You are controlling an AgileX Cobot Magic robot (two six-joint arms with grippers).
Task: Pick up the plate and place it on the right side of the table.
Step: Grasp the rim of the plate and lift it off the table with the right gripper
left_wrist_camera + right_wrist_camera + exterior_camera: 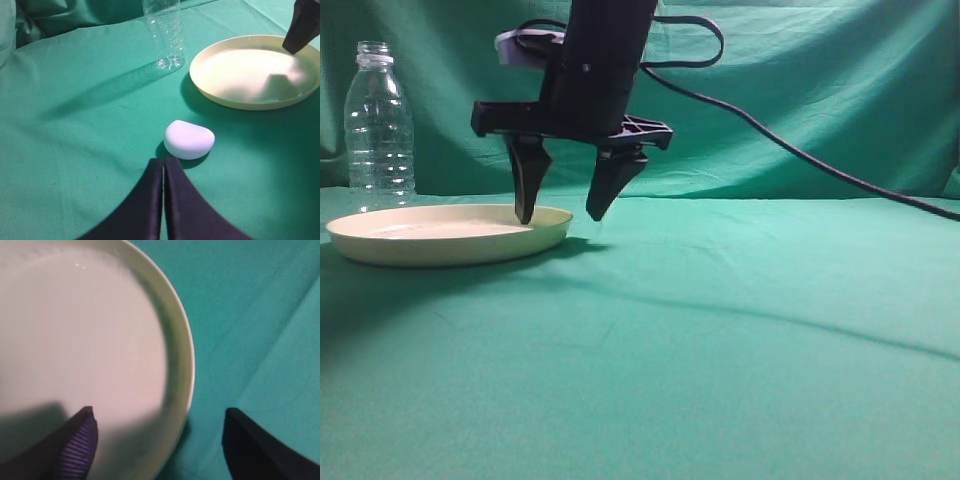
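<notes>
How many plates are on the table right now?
1: the plate sits at the table's left, beside the bottle, its rim between the right pincer's open fingers.

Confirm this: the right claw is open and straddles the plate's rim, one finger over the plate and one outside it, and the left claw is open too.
Not quite. The right claw is open astride the plate rim, as you say, but the left claw is shut: the left wrist view shows its two fingers pressed together above the table, holding nothing.

Teal-clothed table [740, 350] bearing cream plate [448, 236], clear bottle [379, 128], small white rounded lump [189, 139].
</notes>
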